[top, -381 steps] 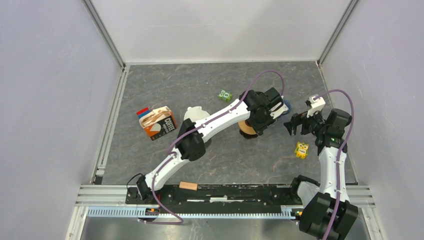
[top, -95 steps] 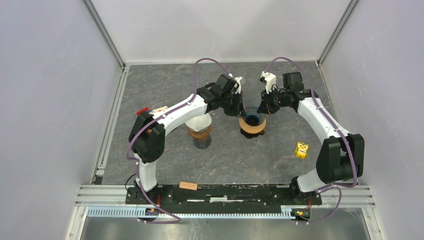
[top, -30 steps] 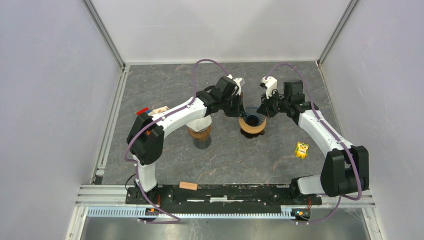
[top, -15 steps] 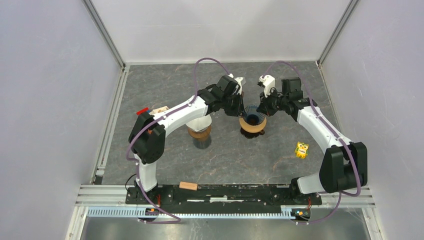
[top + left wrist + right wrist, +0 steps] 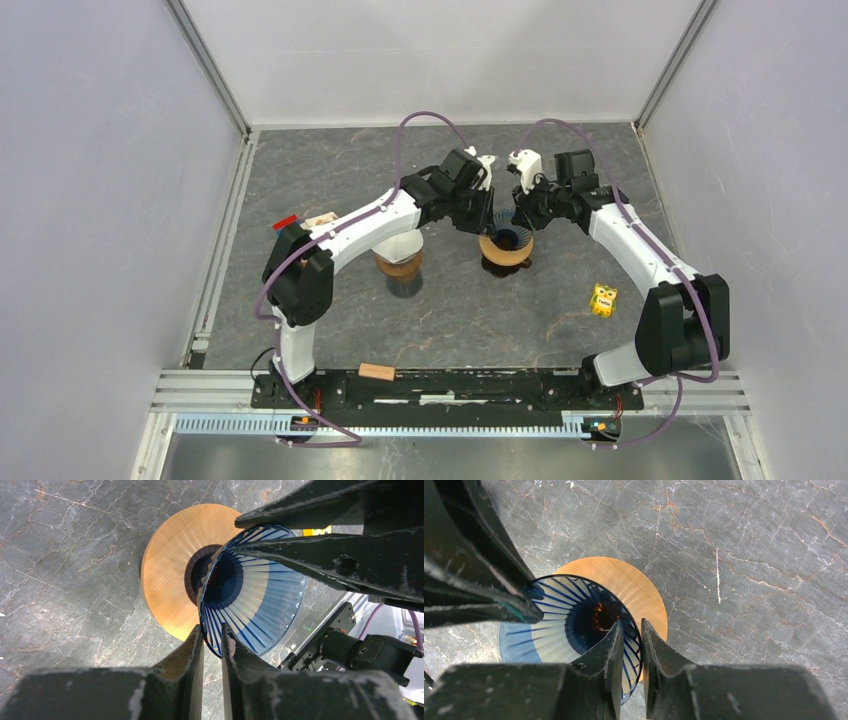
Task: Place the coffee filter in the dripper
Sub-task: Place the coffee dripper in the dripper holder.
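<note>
Left gripper (image 5: 212,628): its jaws stand a slit apart, astride the near rim of the filter (image 5: 260,597). Whether they pinch it I cannot tell. Right gripper (image 5: 631,624) meets it from across the cone, jaws likewise a slit apart over the opposite rim, the grip equally unclear. Between the two, the blue-ribbed filter sits tip-down in the dark hole of the dripper (image 5: 165,580), a wooden disc. Back along the left arm stands a white-and-brown stand (image 5: 398,265). Out beside the right arm lies a yellow toy (image 5: 602,299).
</note>
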You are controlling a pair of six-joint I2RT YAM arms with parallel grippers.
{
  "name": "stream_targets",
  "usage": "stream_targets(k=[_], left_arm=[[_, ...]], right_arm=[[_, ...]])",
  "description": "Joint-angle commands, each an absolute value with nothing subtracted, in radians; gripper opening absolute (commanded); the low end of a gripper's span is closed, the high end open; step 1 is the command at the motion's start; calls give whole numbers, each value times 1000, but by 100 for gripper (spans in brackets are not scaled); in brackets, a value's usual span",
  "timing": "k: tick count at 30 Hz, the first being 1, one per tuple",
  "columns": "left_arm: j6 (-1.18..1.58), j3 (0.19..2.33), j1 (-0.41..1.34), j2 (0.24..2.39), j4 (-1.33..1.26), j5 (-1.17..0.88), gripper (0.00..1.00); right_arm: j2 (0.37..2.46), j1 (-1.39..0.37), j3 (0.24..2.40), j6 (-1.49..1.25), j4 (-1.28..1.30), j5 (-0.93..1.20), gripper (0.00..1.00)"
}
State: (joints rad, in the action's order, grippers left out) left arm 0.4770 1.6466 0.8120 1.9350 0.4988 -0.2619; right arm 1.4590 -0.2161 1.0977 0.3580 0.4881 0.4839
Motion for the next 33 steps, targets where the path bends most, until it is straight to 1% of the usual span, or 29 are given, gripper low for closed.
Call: stream_targets(k=[1,10,14,20,26,33], left_arm=[[408,1702,881,1967,513,-361,25],[411,1693,870,1948,512,-349,36],[407,1689,864,1935,509,-347,45],[399,1702,840,1914,514,-361,57],[390,1748,823,1915,531,-377,62],[389,1790,795,1953,546,-366,63]], right_arm=[[1498,-245,1127,379,546,475,23],[1490,-245,1168,377,571,470,27],[1484,-244,1190,374,581,469,30],[1469,-244,1220,367,593,461,37],[1450,-237,1240,367,609,442,44],[1409,-207,1192,383,615,427,46]])
